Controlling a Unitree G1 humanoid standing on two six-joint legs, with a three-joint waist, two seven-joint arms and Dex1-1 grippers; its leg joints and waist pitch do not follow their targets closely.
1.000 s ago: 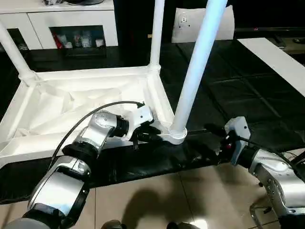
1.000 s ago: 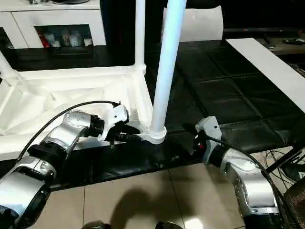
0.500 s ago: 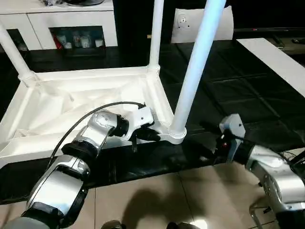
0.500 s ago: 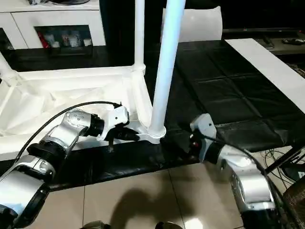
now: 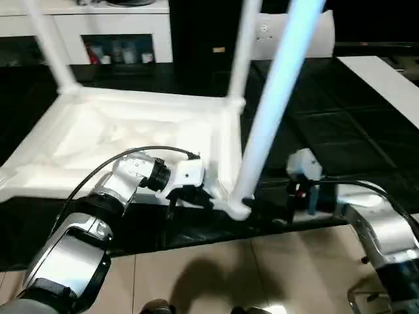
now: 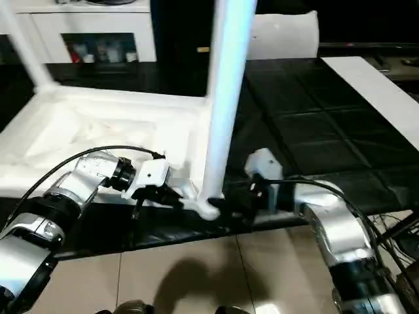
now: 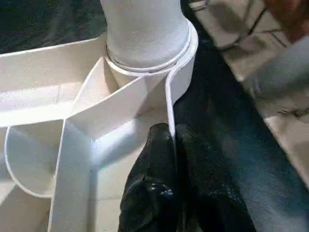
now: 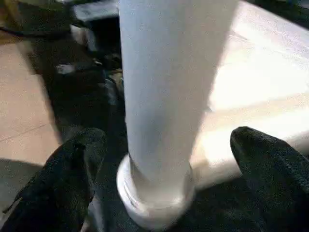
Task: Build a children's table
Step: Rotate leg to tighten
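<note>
The children's table (image 5: 131, 131) lies upside down on a black padded mat (image 5: 353, 131), ribbed underside up, with its legs standing from the corner sockets. The left hand (image 7: 169, 145) is closed on the thin side wall of the table's rim, one black finger inside and one outside, just beside the near corner socket (image 7: 145, 63). The nearest leg (image 5: 275, 104) rises from that socket. The right hand (image 8: 159, 159) is spread wide, its two fingers (image 8: 72, 164) on either side of this leg's base, not touching it. A white cabinet (image 5: 118, 33) stands behind, and a flat white board (image 5: 386, 78) lies on the mat to the right.
</note>
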